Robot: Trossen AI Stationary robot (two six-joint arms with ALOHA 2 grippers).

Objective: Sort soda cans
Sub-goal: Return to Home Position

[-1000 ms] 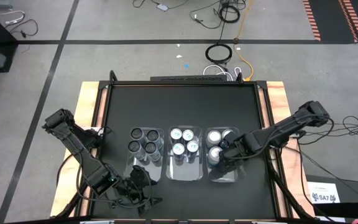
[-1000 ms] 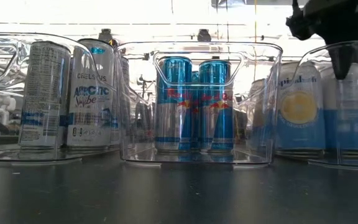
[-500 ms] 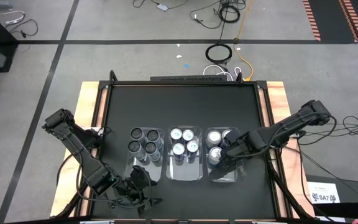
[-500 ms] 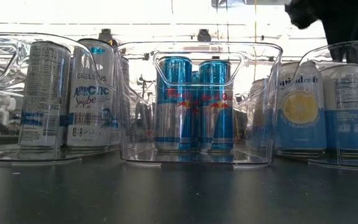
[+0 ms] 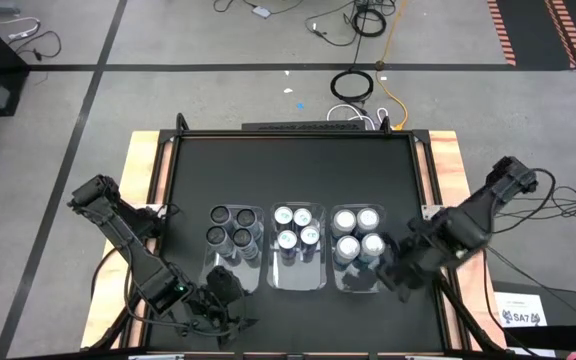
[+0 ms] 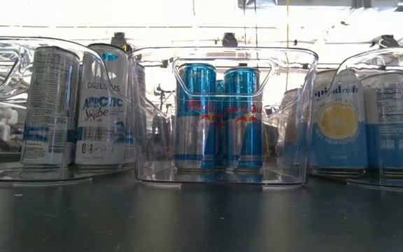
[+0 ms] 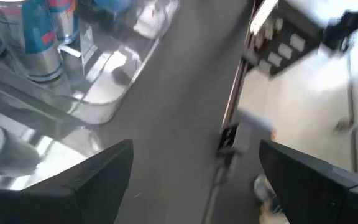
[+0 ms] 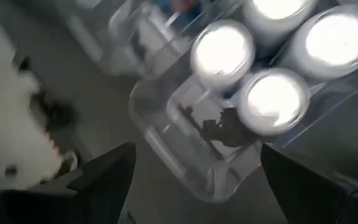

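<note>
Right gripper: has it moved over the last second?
Yes. The right gripper has pulled back off the cans in the right bin, to just outside its right wall.

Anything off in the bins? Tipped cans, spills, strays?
Nothing stands out. Soda cans stand upright, four per bin: dark-topped in the left bin, blue in the middle bin, white-and-blue in the right bin. No spill. Right gripper open beside the right bin; left gripper waits by the left bin.

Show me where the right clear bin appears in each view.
High view: right clear bin, rightmost of three.
Low view: right edge.
Left wrist view: cannot tell.
Right wrist view: centre.
Shared landmark: the white-and-blue cans inside it.
</note>
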